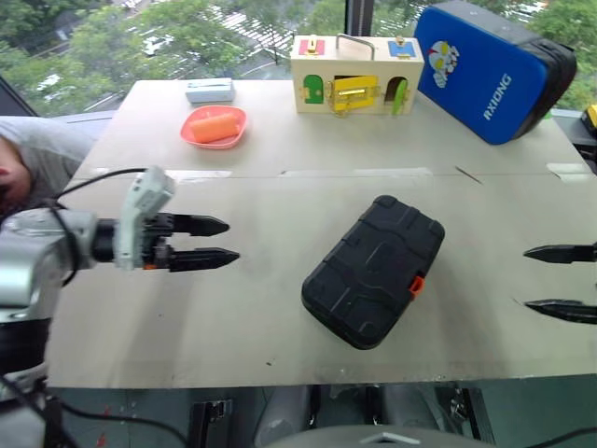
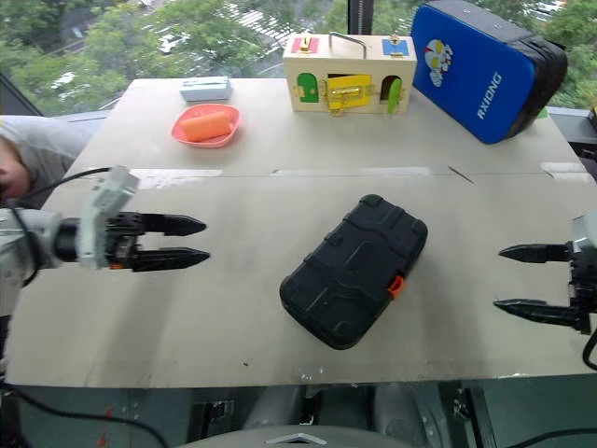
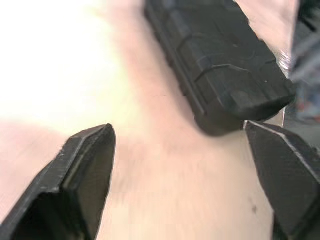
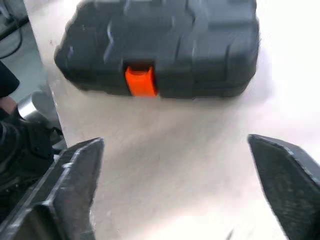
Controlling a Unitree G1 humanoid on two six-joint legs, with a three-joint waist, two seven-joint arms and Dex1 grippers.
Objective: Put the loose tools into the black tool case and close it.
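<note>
The worktop [image 1: 233,308] is a pale grey surface running back toward a window. At its far right a blue padded bag [image 1: 490,70] lies tilted against the edge. Near the worktop's middle the black tool case [image 1: 373,271] lies shut, ribbed shell up, set at a slant, with its small orange latch [image 1: 417,285] on the side facing the right arm. At the far edge, left of the bag, stands a wooden box [image 1: 354,75] with coloured doors. Further left sits an orange-pink dish [image 1: 215,126] with an orange piece in it, and just behind it a small pale box [image 1: 209,91]. The left tool [image 1: 219,243] hovers over the worktop well to the left of the case, its 2 black fingers apart and empty, pointing toward the case. The right tool [image 2: 522,280] hangs at the right edge, its 2 fingers also spread and empty, well clear of the case.
</note>
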